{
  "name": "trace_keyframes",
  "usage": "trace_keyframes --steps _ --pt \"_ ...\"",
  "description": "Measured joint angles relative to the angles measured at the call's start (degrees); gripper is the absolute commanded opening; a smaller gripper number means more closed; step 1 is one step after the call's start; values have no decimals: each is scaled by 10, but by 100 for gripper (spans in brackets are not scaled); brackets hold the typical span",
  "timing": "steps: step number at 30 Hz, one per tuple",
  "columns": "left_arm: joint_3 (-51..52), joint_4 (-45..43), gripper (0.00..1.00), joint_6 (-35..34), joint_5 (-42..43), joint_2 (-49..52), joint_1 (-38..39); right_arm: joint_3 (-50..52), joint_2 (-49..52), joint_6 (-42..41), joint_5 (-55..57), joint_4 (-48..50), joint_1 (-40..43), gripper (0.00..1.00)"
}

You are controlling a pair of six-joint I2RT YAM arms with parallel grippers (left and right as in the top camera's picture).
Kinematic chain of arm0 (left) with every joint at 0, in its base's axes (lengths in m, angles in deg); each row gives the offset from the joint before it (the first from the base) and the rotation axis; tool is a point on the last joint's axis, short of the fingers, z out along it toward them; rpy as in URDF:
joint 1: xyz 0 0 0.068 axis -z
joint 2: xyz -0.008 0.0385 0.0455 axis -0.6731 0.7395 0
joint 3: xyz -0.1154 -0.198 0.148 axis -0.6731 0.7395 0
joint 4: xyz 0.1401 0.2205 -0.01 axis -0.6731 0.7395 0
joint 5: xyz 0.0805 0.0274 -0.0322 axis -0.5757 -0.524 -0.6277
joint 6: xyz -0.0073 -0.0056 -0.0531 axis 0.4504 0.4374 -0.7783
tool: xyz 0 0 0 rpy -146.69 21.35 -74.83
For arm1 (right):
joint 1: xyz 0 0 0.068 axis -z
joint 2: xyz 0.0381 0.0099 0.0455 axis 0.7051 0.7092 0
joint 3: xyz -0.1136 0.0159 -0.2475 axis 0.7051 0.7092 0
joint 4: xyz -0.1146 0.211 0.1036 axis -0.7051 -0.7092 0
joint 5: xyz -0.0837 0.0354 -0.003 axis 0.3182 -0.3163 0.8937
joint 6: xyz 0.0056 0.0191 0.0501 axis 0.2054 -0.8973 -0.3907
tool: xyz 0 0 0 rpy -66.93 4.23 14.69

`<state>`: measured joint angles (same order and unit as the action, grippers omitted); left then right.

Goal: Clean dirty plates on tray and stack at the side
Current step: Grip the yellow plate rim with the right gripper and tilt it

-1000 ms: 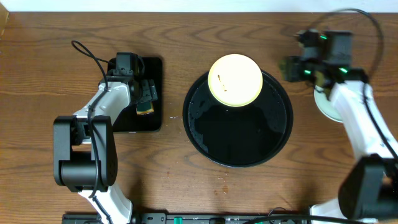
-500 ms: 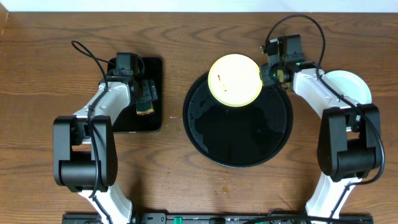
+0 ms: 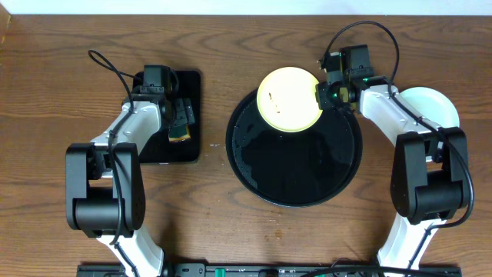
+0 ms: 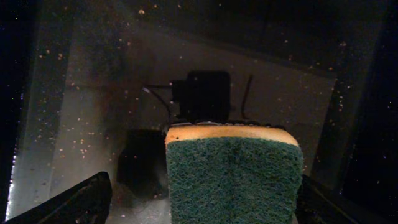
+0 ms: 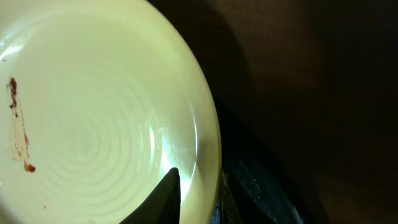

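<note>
A pale yellow plate [image 3: 290, 98] with small brown smears lies at the back of the large round black tray [image 3: 307, 165]. My right gripper [image 3: 327, 92] is at the plate's right rim. In the right wrist view it is nearly closed, one finger over the plate's inside [image 5: 93, 112], the rim between the fingers, the tray rim [image 5: 261, 186] beside it. A pale mint-white plate [image 3: 434, 104] lies on the table at the right, partly hidden by the right arm. My left gripper [image 3: 178, 119] is open around a green and yellow sponge [image 4: 233, 174].
The sponge lies in a smaller rectangular black tray [image 3: 184, 150] at the left, wet and speckled in the left wrist view [image 4: 93, 93]. Both arm bases stand at the front edge of the wooden table.
My right arm swung from over the white plate at the right to the yellow plate's right rim. The left arm has not moved.
</note>
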<state>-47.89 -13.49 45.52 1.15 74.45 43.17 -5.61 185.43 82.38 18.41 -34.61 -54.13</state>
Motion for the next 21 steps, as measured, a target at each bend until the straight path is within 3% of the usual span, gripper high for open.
trace_keyframes --steps 6,9,13,15,21 --pt "0 0 91 0 0 0 0 5 0 -1 4 11 0 20" --pt "0 0 91 0 0 0 0 11 0 -2 6 15 0 10" --pt "0 0 91 0 0 0 0 12 0 -6 8 14 0 9" --pt "0 0 91 0 0 0 0 12 0 -6 8 8 0 1" --pt "0 0 91 0 0 0 0 12 0 -19 8 -45 0 1"
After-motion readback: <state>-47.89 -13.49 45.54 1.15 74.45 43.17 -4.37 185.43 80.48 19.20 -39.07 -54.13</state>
